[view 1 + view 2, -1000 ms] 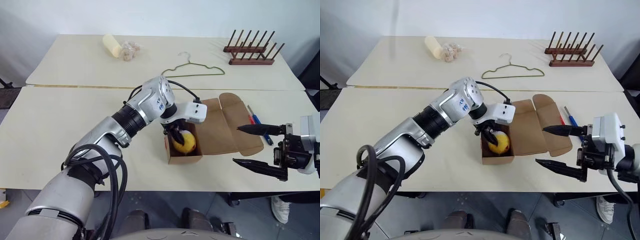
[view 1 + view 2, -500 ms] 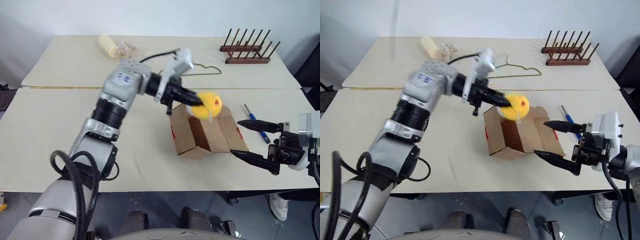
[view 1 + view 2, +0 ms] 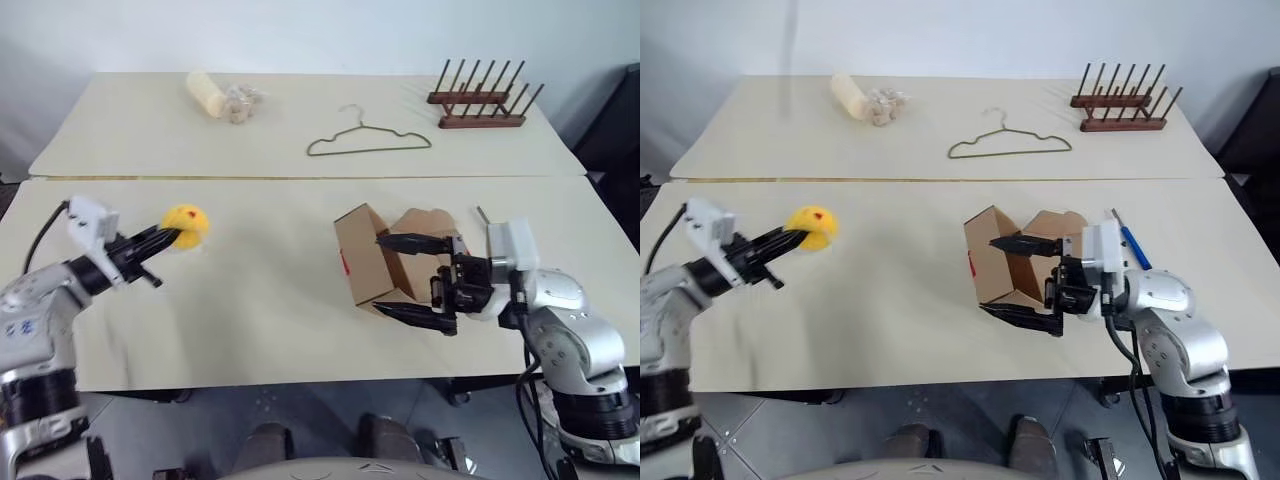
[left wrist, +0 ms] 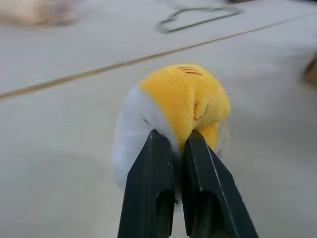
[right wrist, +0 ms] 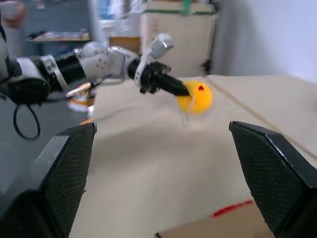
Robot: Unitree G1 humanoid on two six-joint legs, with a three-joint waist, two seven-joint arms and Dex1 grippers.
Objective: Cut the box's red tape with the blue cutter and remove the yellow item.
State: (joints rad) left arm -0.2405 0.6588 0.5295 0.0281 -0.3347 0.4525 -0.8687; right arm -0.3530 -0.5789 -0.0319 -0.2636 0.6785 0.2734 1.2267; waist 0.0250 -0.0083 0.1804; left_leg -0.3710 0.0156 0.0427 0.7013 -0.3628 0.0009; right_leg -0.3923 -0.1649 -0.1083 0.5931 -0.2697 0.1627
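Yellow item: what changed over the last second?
The left gripper pinched the yellow item inside the box, lifted it out and swung it far left over the table. The box tipped up from lying flat. The right gripper moved in, its open fingers now above the box. Hanger, rack and blue cutter unchanged.

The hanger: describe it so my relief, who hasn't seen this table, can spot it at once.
Look at the far table, behind the seam that splits the two tabletops. The hanger lies flat near its middle, between the pale roll to the left and the wooden peg rack to the right. It is the only thin green wire outline there.
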